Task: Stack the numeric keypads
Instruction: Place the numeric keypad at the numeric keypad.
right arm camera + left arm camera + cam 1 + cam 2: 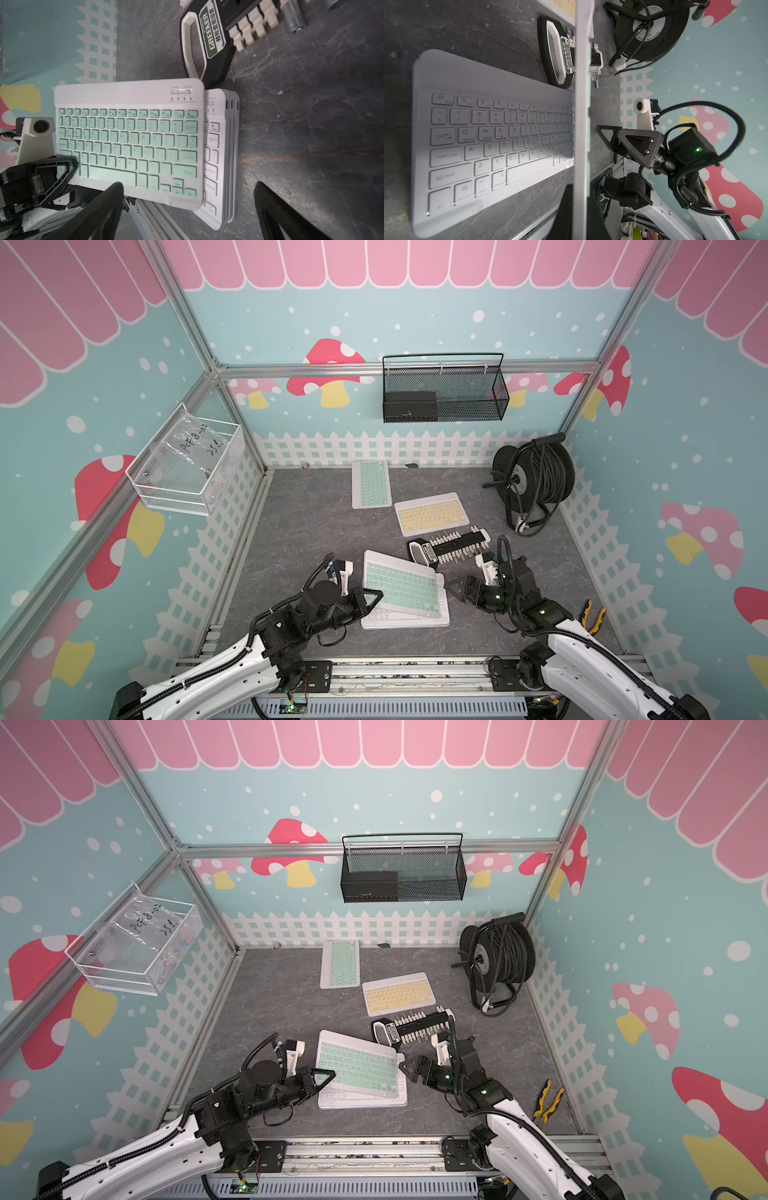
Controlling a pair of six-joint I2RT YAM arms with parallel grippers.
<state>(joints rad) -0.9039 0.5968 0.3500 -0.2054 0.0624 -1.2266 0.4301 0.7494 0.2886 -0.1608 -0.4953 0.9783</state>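
Now the left gripper [374,596], pinching the white-framed mint-keyed keypad [401,585] by its near-left corner, holds it skewed over the white keypad stack [395,619], long axis left-right, while the spread right gripper [457,588] sits just right.

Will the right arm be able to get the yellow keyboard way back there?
Probably yes. The right tool is open and empty, and nothing lies on the yellow-keyed keypad. The black socket holder sits between them, so it would likely have to go over that.
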